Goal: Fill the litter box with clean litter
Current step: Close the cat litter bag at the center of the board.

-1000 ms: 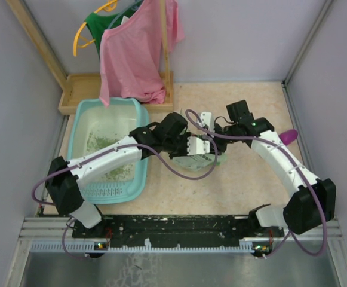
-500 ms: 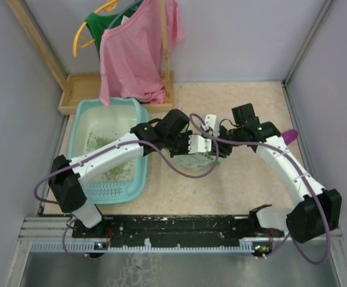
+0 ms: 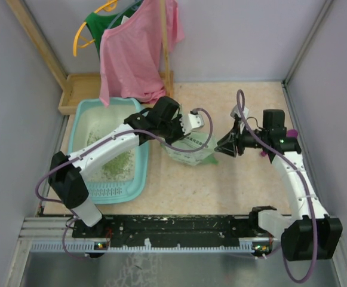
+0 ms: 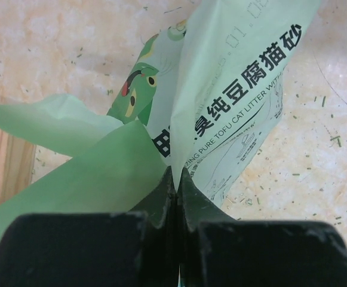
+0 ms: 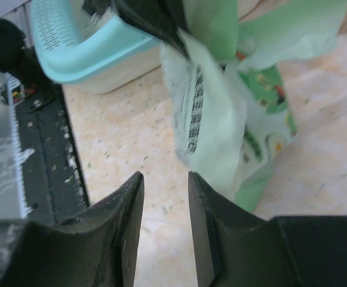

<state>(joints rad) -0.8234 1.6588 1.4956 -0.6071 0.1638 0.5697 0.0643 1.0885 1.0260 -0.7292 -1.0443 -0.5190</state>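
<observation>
The light-teal litter box [image 3: 138, 179] sits at the left, and clean litter [image 3: 119, 165] lies in a thin olive-green patch on its whitish base. My left arm reaches across the box. My left gripper [image 3: 188, 123] is shut on the top edge of the pale green printed litter bag [image 3: 192, 147]. The left wrist view shows the bag [image 4: 233, 89] pinched between the closed fingertips of that gripper [image 4: 177, 177]. My right gripper [image 3: 222, 147] stands open just right of the bag, holding nothing. In the right wrist view the bag [image 5: 215, 131] is beyond the right gripper [image 5: 165, 179], and the litter box [image 5: 89, 48] is further off.
A magenta scoop [image 3: 290, 135] lies behind my right forearm near the right wall. A wooden tray [image 3: 77, 91] sits at the back left, with a pink shirt [image 3: 134, 54] hanging over it. Stray granules [image 4: 328, 137] dot the floor around the bag.
My right arm has drawn back to the right, away from the bag. My left gripper has shifted toward the back with the bag's top edge, leaving the bag more exposed.
</observation>
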